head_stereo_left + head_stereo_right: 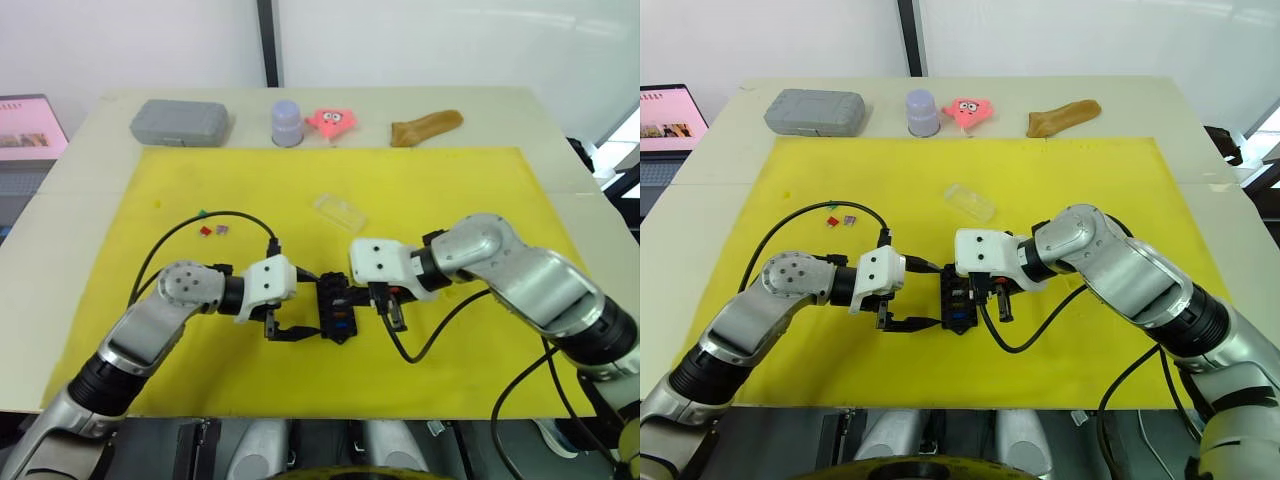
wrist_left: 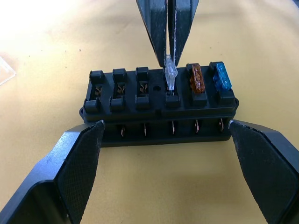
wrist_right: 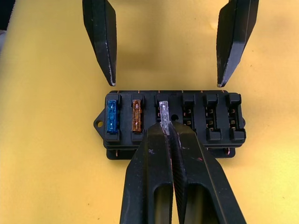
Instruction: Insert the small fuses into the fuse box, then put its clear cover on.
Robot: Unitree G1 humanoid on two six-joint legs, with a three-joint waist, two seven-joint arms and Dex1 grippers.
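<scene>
- fuse box (image 1: 336,306) lies on the yellow mat (image 1: 460,190), a little from the mat's middle toward its near edge, about midway along it; both grippers at it
- left gripper (image 1: 293,332) spread wide, fingers at either end of the box, not touching it in the left wrist view; holding nothing
- right gripper (image 3: 169,135) pinched closed on a clear fuse (image 3: 163,113), holding it upright in the third slot of the box, next to the amber one
- amber fuse (image 3: 136,115) and blue fuse (image 3: 111,116) seated in the two end slots, side by side; other three slots in that row bare
- black cables loop over the mat from each wrist
- red fuse (image 1: 206,231) and purple fuse (image 1: 221,230) lie just beside each other on the mat, toward its left edge, well apart from the box
- green fuse (image 1: 202,212) just beyond those two, on the mat
- clear cover (image 1: 339,212) lies flat on the mat past the box, around mat centre, apart from both grippers
- far edge of tabletop (image 1: 80,200), off the mat, left to right: grey case (image 1: 180,122), lilac cup (image 1: 287,123), pink toy (image 1: 334,121), brown piece (image 1: 425,126)
- laptop (image 1: 28,130) beyond the tabletop's left edge
</scene>
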